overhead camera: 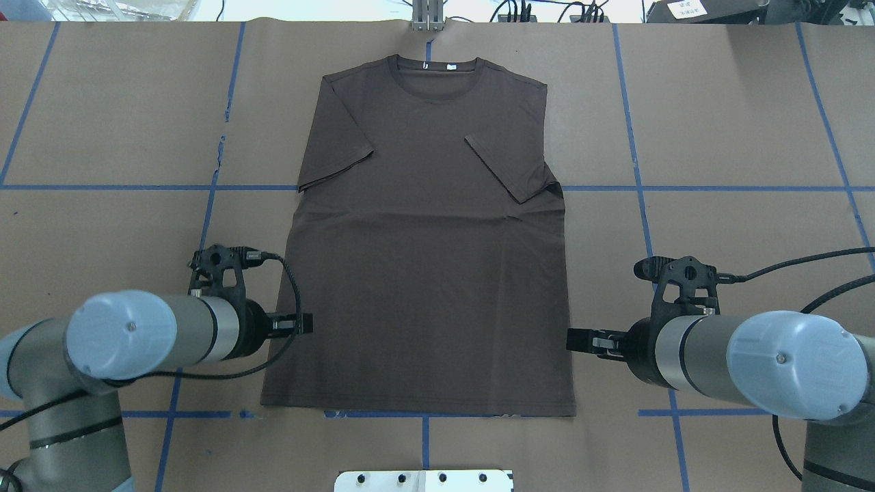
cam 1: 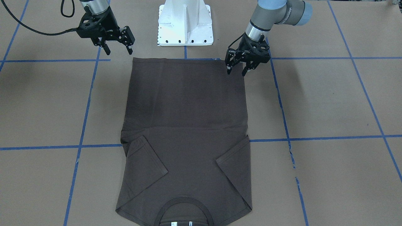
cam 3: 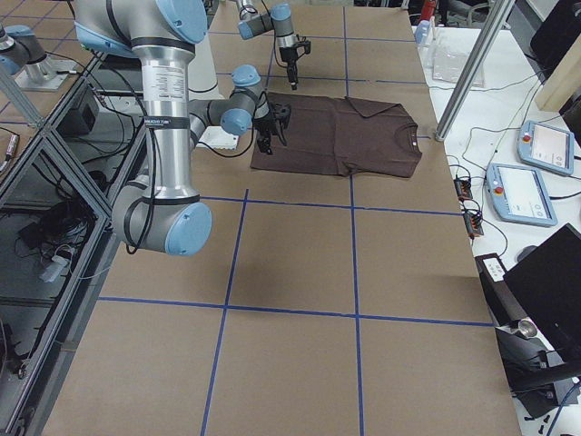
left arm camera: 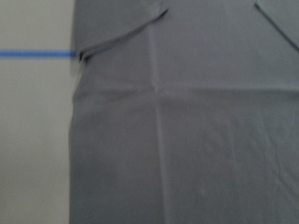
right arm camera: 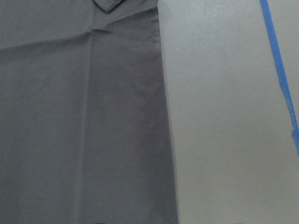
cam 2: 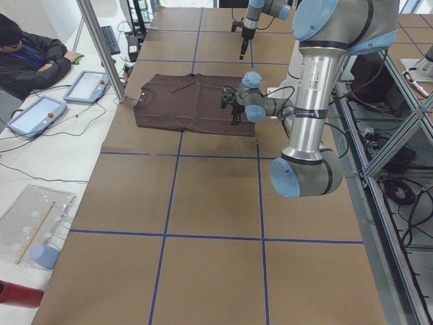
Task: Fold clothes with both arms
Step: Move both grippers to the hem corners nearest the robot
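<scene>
Presently, with the dark brown T-shirt [cam 1: 185, 103] lying flat on the papered table [cam 1: 329, 100], the left gripper [cam 1: 236, 72] is hovering unclenched over one hem corner while the right gripper [cam 1: 118, 50], equally unclenched, is hanging just off the fabric, risking a missed pinch and a skewed fold.

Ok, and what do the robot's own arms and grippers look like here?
The grey metal tubular left arm and right arm have light-blue joint caps and silvery wrist bands. The black open-framed two-finger left gripper and right gripper each have black cables trailing from the wrist.
</scene>
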{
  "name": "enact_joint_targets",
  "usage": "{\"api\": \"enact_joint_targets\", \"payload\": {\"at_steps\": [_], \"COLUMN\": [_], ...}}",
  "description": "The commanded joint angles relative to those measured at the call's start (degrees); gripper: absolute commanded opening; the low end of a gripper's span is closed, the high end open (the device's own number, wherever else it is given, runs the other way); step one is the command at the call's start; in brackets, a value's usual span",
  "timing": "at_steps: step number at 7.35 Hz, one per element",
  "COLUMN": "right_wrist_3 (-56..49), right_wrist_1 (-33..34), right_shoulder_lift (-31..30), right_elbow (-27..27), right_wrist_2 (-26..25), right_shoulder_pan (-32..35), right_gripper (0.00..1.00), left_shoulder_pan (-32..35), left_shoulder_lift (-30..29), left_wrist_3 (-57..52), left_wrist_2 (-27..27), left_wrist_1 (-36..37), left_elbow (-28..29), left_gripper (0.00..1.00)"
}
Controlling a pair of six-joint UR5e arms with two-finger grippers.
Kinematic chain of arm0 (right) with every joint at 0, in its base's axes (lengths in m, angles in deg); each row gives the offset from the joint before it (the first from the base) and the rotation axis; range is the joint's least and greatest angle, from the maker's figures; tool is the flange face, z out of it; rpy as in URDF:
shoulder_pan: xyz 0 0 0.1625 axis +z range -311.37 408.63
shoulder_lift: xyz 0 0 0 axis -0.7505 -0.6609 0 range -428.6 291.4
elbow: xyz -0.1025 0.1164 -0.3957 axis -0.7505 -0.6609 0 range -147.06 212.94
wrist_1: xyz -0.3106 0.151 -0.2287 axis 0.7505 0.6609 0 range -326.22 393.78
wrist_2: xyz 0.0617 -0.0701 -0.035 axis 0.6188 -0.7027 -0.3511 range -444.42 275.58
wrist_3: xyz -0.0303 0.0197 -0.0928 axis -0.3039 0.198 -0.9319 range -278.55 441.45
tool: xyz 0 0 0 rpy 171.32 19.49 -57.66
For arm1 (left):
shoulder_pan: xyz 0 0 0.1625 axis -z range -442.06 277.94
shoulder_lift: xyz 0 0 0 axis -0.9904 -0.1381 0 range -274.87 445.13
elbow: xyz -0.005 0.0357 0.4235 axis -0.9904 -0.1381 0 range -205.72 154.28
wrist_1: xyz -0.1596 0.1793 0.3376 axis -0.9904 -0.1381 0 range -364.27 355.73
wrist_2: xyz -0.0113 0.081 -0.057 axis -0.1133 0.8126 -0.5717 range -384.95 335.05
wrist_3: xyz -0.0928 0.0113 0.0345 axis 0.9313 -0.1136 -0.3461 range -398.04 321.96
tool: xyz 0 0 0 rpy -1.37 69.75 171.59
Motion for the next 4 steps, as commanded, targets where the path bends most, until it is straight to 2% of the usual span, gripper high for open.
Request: {"api": "enact_joint_targets", "payload": {"at_steps": [1,4], "right_wrist_3": [0.23,0.23], "right_wrist_1": [0.00,0.00], "right_shoulder_lift": [-0.41,-0.32], "right_elbow": [0.12,0.12], "right_wrist_2": [-0.62,-1.24], "right_shoulder_pan": [-1.77,-2.04], "right_gripper": [0.96,0.98], "left_shoulder_pan": [-4.27,-5.24], "left_shoulder_lift": [3.01,4.52], "left_wrist_3": [1.80,1.89], "left_wrist_2": [1.99,2.00], "left_wrist_1": [0.11,0.11], "left_elbow": [-0.20,-0.46], "left_gripper": [0.56,0.56]}}
